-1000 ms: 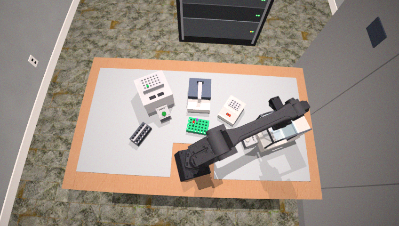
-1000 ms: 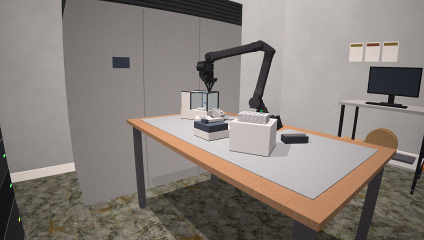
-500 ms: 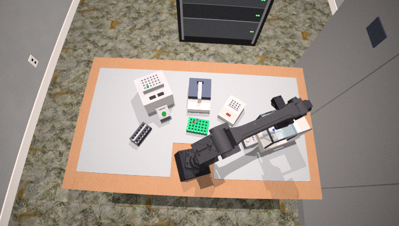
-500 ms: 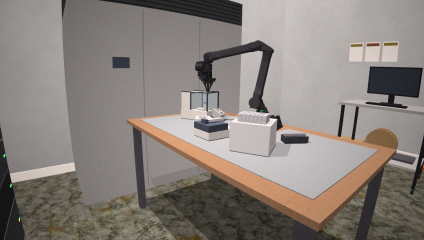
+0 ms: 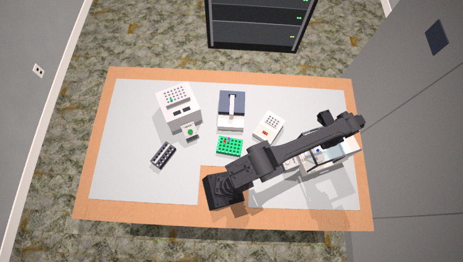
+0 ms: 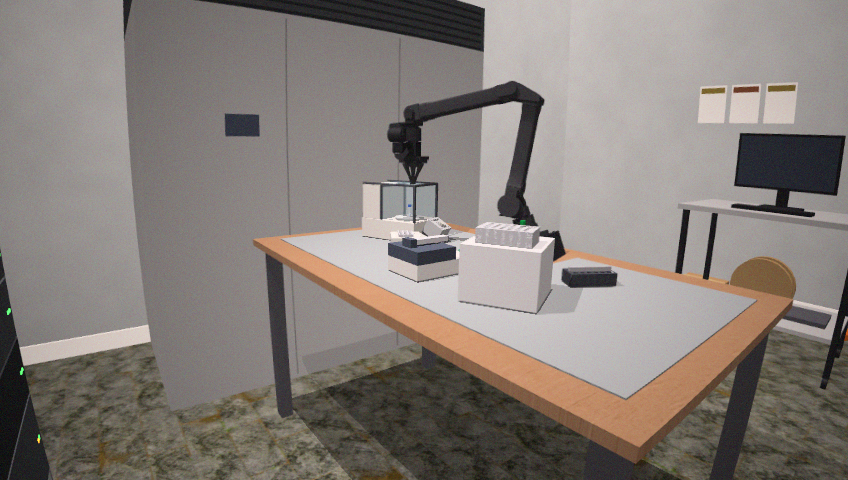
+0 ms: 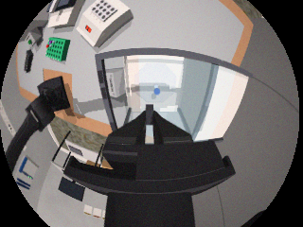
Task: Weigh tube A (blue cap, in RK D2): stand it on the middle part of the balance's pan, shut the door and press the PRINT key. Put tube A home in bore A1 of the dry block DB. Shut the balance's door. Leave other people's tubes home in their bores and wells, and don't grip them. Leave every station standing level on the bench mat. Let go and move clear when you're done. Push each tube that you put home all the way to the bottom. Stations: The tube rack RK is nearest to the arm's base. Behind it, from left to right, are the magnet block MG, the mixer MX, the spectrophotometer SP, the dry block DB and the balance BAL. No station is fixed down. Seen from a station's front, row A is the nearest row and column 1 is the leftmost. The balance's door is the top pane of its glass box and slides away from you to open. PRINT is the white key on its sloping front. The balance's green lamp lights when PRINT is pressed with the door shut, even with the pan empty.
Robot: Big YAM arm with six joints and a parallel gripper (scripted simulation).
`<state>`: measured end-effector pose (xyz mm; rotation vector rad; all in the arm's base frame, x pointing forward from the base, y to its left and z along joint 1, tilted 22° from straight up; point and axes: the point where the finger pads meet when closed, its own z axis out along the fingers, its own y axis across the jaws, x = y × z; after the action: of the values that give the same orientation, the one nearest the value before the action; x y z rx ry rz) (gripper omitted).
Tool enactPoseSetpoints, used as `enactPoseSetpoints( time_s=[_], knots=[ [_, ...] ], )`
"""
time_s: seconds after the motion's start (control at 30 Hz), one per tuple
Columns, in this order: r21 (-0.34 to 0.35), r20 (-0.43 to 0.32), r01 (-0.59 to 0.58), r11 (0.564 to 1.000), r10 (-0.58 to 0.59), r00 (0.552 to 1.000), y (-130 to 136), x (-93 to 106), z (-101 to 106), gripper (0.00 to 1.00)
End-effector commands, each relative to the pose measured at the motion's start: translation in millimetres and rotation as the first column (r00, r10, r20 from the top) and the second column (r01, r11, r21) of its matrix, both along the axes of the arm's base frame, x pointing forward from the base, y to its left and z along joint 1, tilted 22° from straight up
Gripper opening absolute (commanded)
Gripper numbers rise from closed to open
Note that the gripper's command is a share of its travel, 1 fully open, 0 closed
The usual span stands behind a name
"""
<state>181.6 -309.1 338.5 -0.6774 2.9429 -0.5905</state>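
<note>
Tube A (image 5: 317,150) (image 6: 409,205) (image 7: 157,91), with its blue cap, stands upright on the pan inside the balance BAL (image 5: 325,167) (image 6: 374,209). My gripper (image 6: 412,178) (image 7: 149,113) points straight down at the top of the glass box, just above the tube. Its fingers are shut on the handle of the top door pane. In the top view the arm hides the fingers. I cannot tell how far the door pane is slid. The dry block DB (image 5: 268,126) (image 7: 104,11) stands left of the balance, and its bores look empty.
The green rack RK (image 5: 229,146) (image 7: 59,48) holds a red-capped and a purple-capped tube. The mixer MX (image 5: 178,107) (image 6: 505,267) holds a green-capped tube. The spectrophotometer SP (image 5: 229,107) (image 6: 422,258) and the magnet block MG (image 5: 162,155) (image 6: 589,276) stand further left. A grey cabinet wall is close behind the balance.
</note>
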Motion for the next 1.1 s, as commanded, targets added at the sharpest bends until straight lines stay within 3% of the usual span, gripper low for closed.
enactPoseSetpoints(
  time_s=[0.0,1.07],
  knots=[
    [-0.048,0.027,0.002,0.999,0.0,1.0,-19,5.9,26,0.06],
    [-0.042,0.024,0.002,0.999,-0.001,1.0,-41,16.3,36,0.06]
  ],
)
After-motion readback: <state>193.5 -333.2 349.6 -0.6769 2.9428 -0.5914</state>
